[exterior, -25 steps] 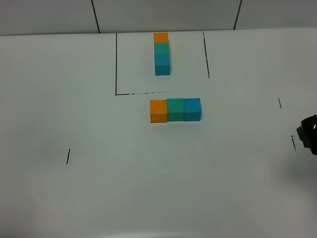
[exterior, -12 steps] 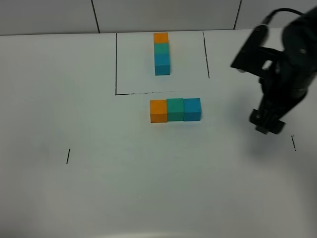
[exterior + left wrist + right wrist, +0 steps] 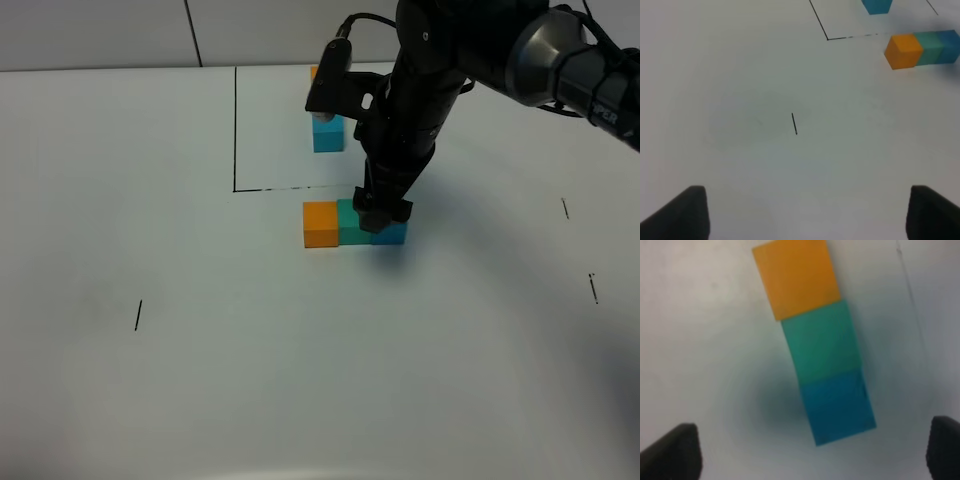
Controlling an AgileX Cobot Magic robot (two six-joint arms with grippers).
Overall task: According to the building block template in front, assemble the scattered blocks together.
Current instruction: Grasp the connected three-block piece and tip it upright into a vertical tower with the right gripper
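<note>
The right arm point(image 3: 440, 70) reaches in from the far right, wrist bent down — right gripper point(image 3: 383, 210) points straight down, jaws wide apart, holding nothing. The left gripper point(image 3: 802, 212) is held high — fingers spread, empty.

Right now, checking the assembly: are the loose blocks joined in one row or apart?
Joined: the orange block, teal block and blue block touch in one straight row.
</note>
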